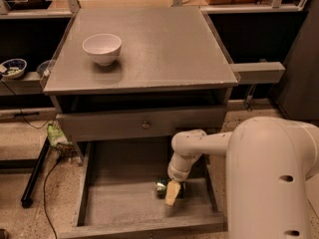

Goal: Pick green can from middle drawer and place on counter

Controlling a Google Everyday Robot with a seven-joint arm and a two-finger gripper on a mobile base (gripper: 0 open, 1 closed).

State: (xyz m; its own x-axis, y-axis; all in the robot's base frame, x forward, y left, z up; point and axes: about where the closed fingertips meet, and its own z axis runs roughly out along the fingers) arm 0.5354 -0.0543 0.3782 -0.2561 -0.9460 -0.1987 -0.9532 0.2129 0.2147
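Speckled beige stone floor (15,138), thin black cable (45,188) trailing across. Narrow grey wooden side shelf (259,72) at right, dark recess behind. Warm dim light.
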